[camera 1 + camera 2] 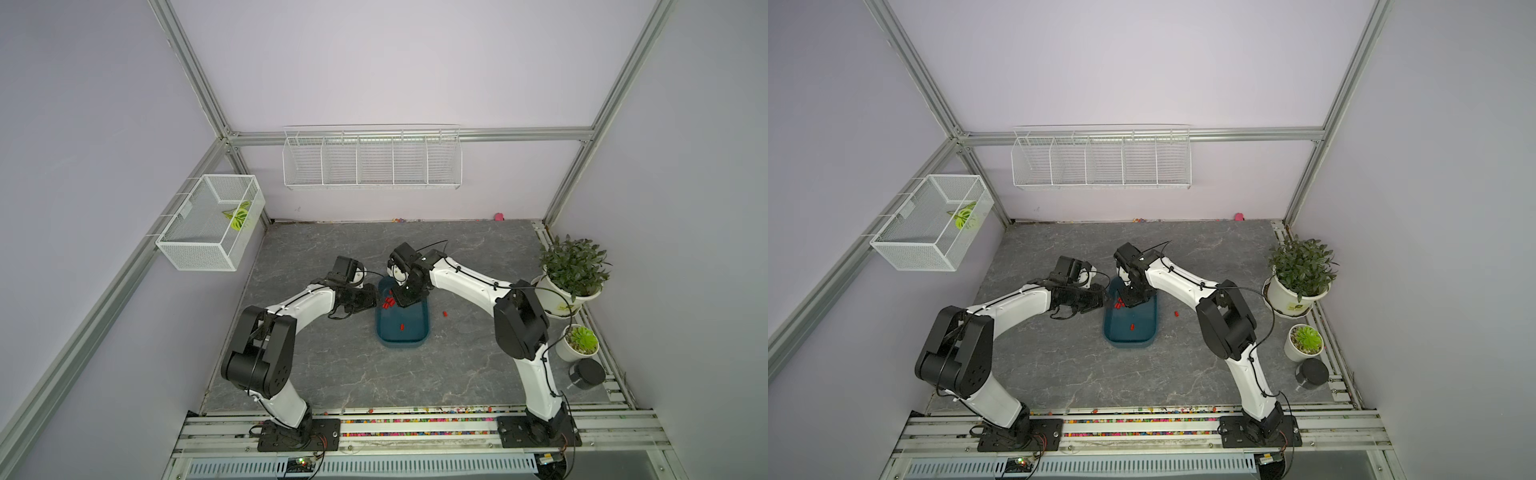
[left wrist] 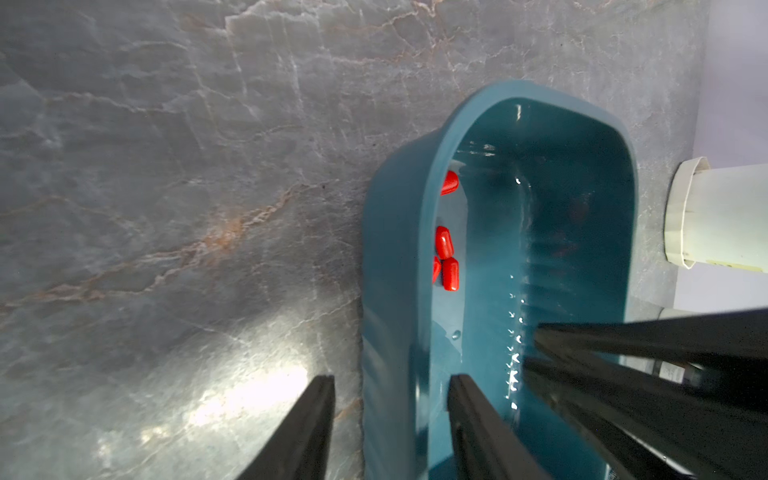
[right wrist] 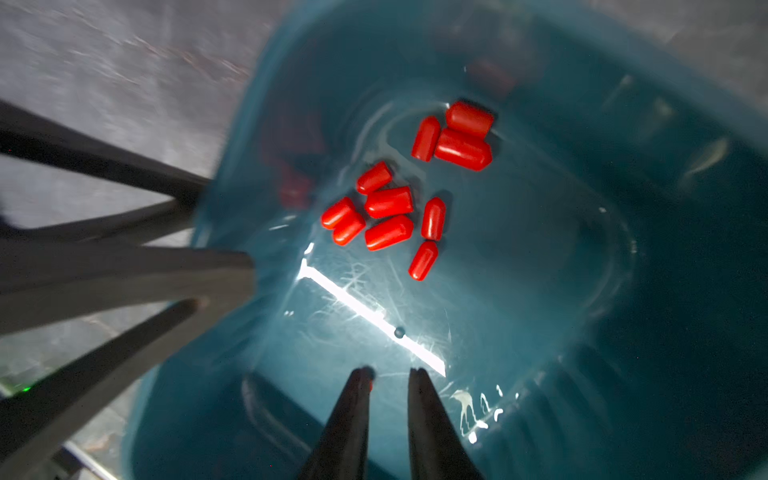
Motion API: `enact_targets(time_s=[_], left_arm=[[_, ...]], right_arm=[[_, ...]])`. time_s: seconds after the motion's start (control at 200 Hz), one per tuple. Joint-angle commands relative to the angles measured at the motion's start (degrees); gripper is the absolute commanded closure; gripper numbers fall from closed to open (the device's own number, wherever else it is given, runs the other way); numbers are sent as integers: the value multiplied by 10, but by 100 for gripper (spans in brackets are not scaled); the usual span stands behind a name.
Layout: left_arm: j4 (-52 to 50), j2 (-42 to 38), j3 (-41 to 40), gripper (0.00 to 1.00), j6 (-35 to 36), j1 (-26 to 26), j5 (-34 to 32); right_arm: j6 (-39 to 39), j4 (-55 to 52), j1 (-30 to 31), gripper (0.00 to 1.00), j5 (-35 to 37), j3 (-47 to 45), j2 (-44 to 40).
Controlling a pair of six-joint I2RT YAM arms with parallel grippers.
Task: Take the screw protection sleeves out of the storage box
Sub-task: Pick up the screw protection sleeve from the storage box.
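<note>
Astride the storage box (image 2: pixel 395 249) wall, left gripper (image 2: pixel 392 376) spread, likely steadying it; right gripper (image 3: pixel 390 372), tips narrowly parted and empty, hangs inside near screw protection sleeves (image 3: pixel 388 202)

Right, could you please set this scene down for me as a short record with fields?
storage box: sits on the table between the two arms
screw protection sleeves: about ten, clustered on the box floor towards one end
lone sleeve: in the box, apart from the cluster
sleeve outside: on the table beside the box
left gripper: jaws apart, straddling the box wall, one inside and one outside
right gripper: low inside the box, jaws slightly apart, nothing seen between them
</note>
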Motion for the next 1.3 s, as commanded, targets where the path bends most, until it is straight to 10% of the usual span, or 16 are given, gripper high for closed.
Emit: enact_targets(time_s=[0.0, 1.295], left_arm=[[12, -18, -9, 51, -4, 0, -13], [46, -54, -46, 54, -12, 29, -8]], right_arm=[[20, 8, 3, 78, 20, 4, 6], [28, 13, 12, 74, 71, 57, 82]])
